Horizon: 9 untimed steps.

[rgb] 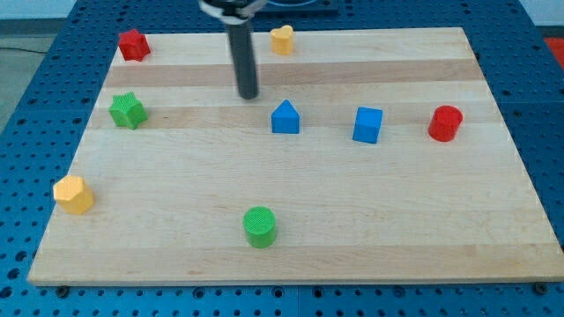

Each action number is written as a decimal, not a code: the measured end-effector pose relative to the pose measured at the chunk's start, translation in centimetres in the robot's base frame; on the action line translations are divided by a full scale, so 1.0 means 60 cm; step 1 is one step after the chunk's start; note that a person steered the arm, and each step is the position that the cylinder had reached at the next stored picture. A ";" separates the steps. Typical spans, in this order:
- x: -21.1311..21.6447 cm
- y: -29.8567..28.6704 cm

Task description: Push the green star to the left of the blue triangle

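Green plastic star (pixel 128 110) lay well toward the view's left of my tip (pixel 248 95) — no pincer fitted, nothing grasped — blue triangular block (pixel 285 117) just right.

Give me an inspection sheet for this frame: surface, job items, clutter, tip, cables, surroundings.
Surface: wooden board, flat, on a blue perforated table.
Job items: green star near the board's left edge; blue triangle mid-board, well to the star's right.
Clutter: blue cube, red cylinder, green cylinder, yellow block at left edge, red block top left, yellow block top centre.
Pincer: none; my tip is up-left of the triangle, touching no block, far right of the star.
Cables: dark cable at top left.
Surroundings: grey surface seen beyond the table.
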<state>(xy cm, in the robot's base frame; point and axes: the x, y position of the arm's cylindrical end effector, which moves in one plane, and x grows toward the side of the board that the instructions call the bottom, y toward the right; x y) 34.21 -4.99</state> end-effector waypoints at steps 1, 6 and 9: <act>0.053 0.050; -0.030 -0.379; 0.060 -0.416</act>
<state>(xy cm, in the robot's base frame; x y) 37.79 -29.96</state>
